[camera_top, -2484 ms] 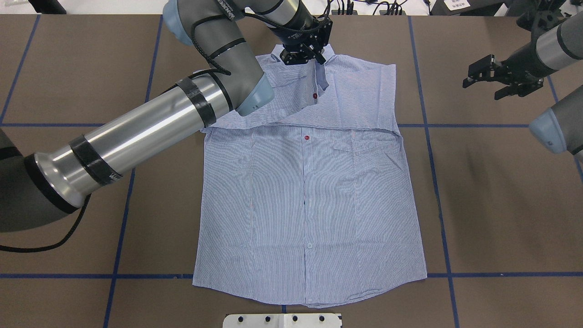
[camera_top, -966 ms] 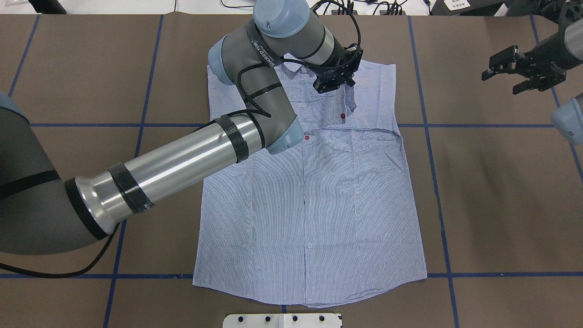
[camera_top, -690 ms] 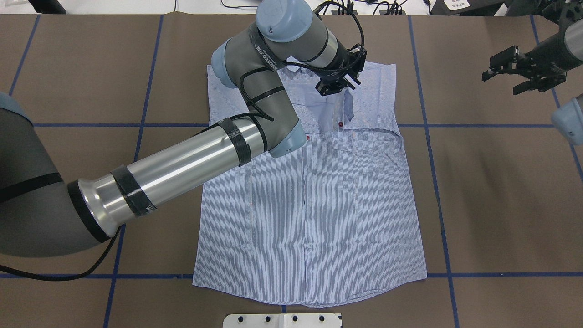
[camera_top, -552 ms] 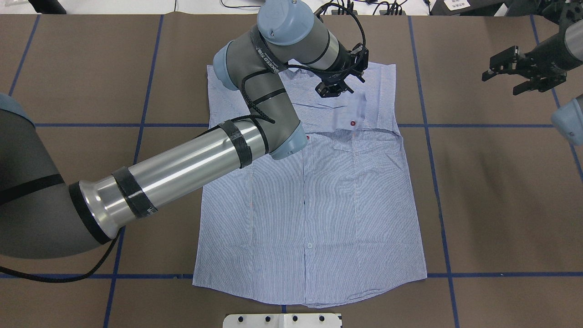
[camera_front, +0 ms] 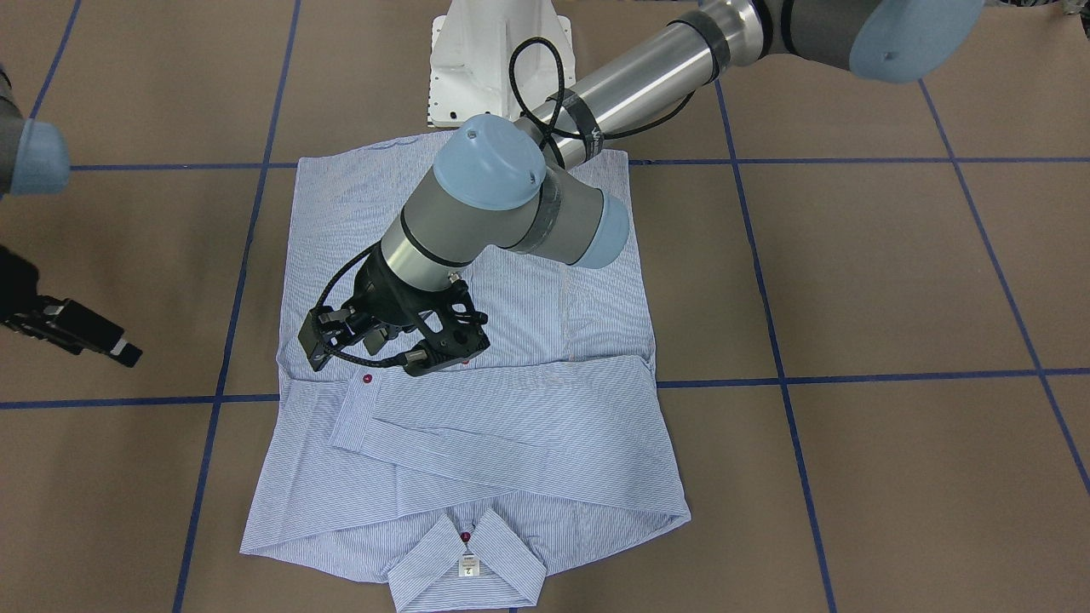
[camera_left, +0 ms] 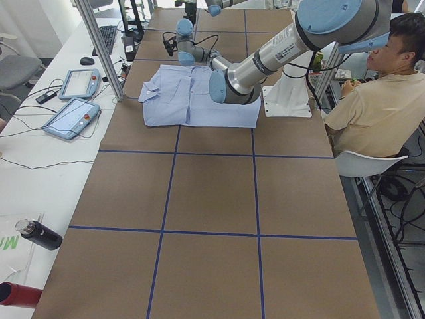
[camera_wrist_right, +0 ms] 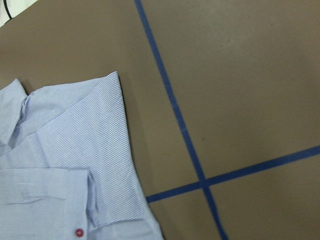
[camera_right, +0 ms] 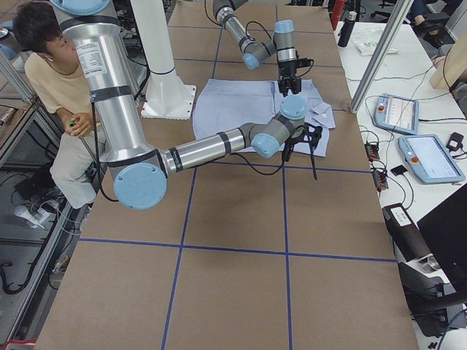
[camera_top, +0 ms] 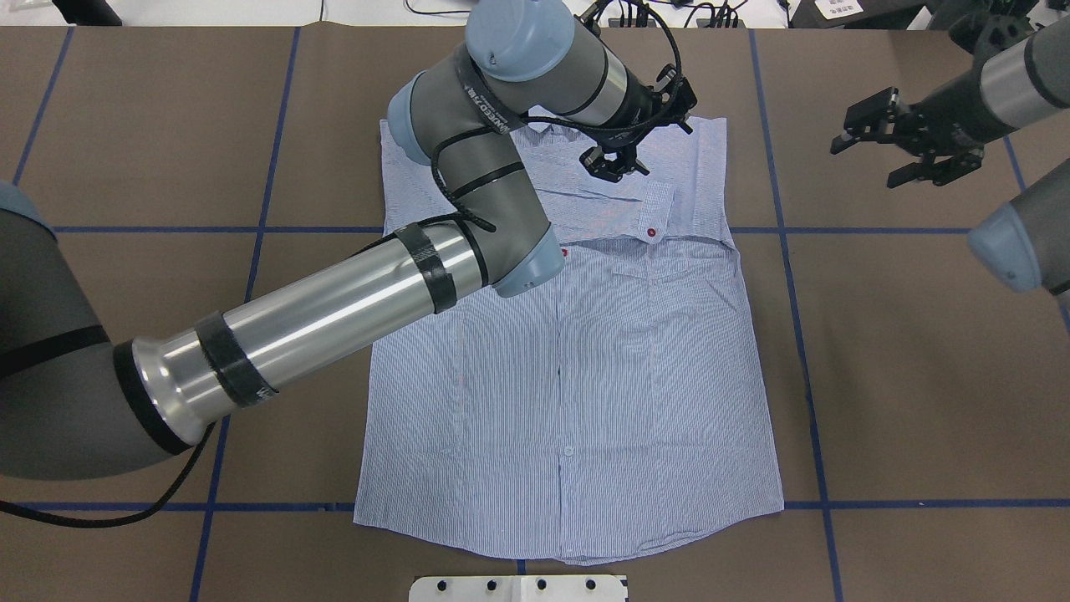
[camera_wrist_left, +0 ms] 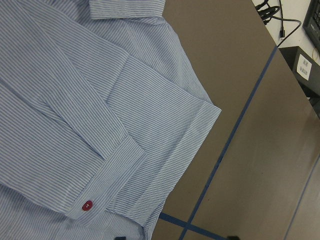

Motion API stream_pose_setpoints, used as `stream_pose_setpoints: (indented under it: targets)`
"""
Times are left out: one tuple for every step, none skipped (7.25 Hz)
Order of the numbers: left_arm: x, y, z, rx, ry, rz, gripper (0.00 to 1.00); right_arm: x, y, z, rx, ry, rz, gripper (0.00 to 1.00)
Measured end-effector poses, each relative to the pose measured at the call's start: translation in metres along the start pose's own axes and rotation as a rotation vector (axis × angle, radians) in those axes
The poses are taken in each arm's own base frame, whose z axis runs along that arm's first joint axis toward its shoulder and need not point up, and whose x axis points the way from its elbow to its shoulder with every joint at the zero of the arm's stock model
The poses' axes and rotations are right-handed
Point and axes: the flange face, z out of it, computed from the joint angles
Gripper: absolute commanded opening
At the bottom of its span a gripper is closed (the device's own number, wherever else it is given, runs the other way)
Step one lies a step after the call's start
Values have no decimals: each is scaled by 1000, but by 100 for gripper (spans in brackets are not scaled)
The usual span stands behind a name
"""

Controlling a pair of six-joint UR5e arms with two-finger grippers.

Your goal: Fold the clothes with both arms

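Note:
The light blue striped shirt (camera_top: 568,359) lies flat and front up on the brown table, collar (camera_front: 467,562) at the far side. Both sleeves are folded across the chest. The top sleeve's cuff (camera_top: 657,209), with a red button, lies flat and also shows in the left wrist view (camera_wrist_left: 95,195). My left gripper (camera_top: 616,164) hovers well above the folded sleeve near that cuff, open and empty; it also shows in the front-facing view (camera_front: 368,358). My right gripper (camera_top: 869,160) is open and empty in the air to the right of the shirt.
The white pedestal base (camera_front: 494,60) stands at the near table edge by the shirt's hem. Blue tape lines (camera_top: 790,251) cross the table. A seated person (camera_left: 378,100) is beside the base. Teach pendants (camera_left: 73,113) lie on the side bench.
My left gripper carried the sleeve to the right across the chest, opened and let the cuff drop flat, then drew away slightly. My right gripper has shifted a little toward the shirt.

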Motion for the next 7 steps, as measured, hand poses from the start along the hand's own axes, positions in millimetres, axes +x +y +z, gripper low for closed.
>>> stream_pose_setpoints:
  targets:
    - [-31,-4,-23,-21,17,20,73,-30,44,13,19,-14,73,100]
    - [-72,-12,-54,-36,32,53,73,-48,92,28,35,-23,142,99]
    - [-114,-21,-91,-37,45,98,73,-63,149,45,44,-27,201,98]
    - [-149,-29,-132,-26,62,148,73,-75,210,61,56,-16,251,96]
    - [-177,-33,-174,-10,80,195,72,-75,270,68,73,14,282,91]
    - [-197,-35,-209,4,89,226,73,-59,315,71,95,46,307,86]
    - [-208,-37,-235,12,92,255,76,-34,345,77,123,88,320,85]
